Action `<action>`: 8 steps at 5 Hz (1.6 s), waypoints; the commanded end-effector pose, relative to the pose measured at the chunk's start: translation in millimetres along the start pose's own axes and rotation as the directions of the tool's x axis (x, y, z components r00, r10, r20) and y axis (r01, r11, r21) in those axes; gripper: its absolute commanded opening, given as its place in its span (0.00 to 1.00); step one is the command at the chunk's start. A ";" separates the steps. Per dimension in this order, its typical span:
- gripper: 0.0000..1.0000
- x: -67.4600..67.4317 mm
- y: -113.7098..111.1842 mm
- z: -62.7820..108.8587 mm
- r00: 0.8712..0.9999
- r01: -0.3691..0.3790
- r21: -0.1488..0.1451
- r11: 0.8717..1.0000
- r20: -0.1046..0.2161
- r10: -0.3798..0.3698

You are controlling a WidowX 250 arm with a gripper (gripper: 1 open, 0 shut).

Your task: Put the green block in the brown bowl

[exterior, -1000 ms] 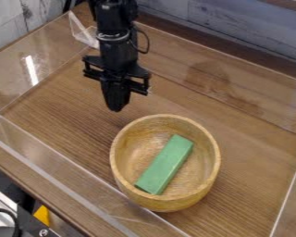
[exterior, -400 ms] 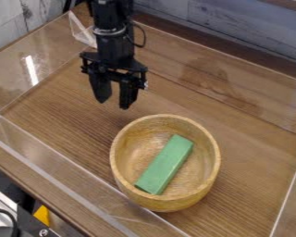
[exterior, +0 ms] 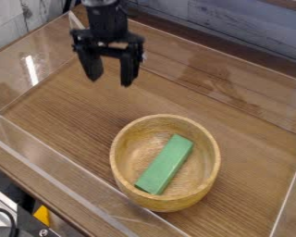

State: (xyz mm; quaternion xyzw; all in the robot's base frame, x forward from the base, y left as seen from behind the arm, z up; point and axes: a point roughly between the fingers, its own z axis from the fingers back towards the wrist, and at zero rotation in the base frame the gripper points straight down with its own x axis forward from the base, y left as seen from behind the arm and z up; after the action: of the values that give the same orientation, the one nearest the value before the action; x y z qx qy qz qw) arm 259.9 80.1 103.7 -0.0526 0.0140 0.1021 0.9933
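Observation:
The green block (exterior: 166,165) lies flat inside the brown bowl (exterior: 122,143), slanted from the lower left to the upper right of the bowl's hollow. My gripper (exterior: 110,73) hangs above the table at the upper left, well clear of the bowl, pointing straight down. Its two black fingers (exterior: 92,65) stand wide apart with nothing between them.
The wooden table top (exterior: 225,93) is enclosed by clear plastic walls (exterior: 40,176) on the left and front. A pale plank wall (exterior: 255,23) runs along the back. A black and yellow object (exterior: 40,222) shows below the front edge.
The gripper went from shut to wide open and rose up and away from the bowl. The green block stayed still in the bowl.

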 end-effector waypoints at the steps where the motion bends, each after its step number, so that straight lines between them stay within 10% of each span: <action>1: 1.00 5.9 -7.9 28.8 0.996 0.039 0.011 0.999 0.081 -0.039; 3: 1.00 -13.5 -13.1 40.6 0.991 0.064 0.023 0.998 0.112 -0.066; 6: 1.00 15.8 -10.0 33.8 0.987 -0.048 0.043 0.998 0.153 0.041; 8: 1.00 16.6 -1.1 21.9 0.988 0.024 0.053 0.998 0.150 -0.032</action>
State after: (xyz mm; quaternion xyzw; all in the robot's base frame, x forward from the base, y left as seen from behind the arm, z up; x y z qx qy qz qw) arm 274.8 81.9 116.6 -0.0240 -0.0433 0.0914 0.9946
